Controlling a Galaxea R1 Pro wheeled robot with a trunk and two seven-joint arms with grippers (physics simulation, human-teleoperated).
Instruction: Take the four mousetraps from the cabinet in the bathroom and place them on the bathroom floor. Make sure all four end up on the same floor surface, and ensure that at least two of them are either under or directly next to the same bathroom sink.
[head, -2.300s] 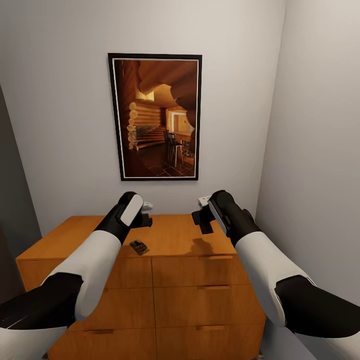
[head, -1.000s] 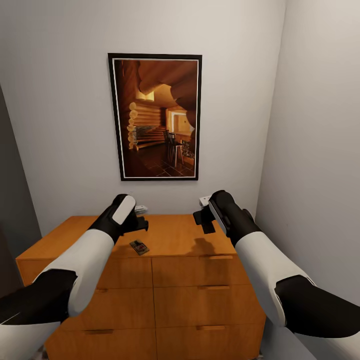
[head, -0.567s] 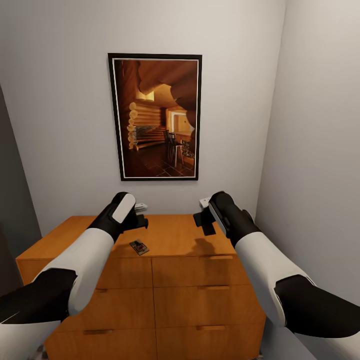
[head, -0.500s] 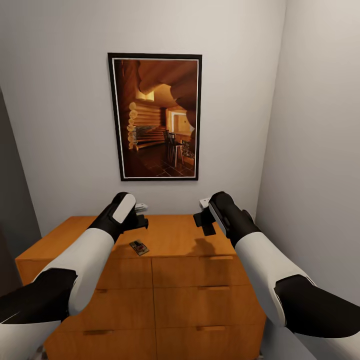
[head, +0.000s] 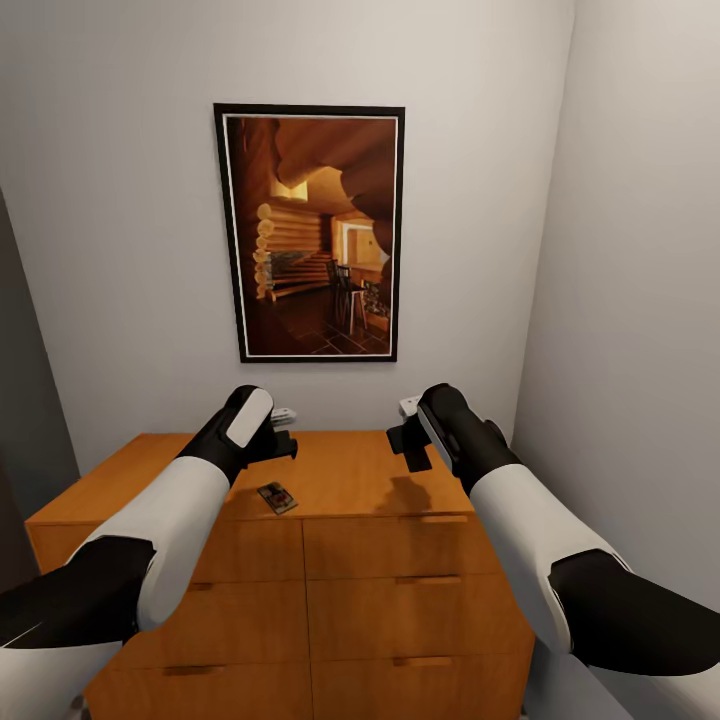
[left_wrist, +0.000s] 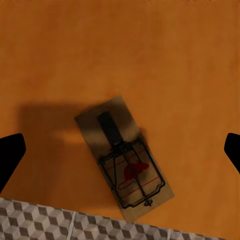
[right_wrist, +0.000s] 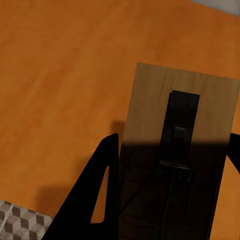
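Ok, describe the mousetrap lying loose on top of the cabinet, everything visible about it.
The mousetrap is a small flat rectangular board that looks like pale brown wood. It carries a thin dark wire frame, a black bar along its middle and a red mark under the wire at one end. It lies flat and skewed on the orange-brown cabinet top, near the front edge, resting only on that surface. The left gripper hangs above it, fingers spread wide to either side, not touching it.

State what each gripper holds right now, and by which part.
The right gripper holds a mousetrap, fingers on its long sides. The left gripper is open and holds nothing.
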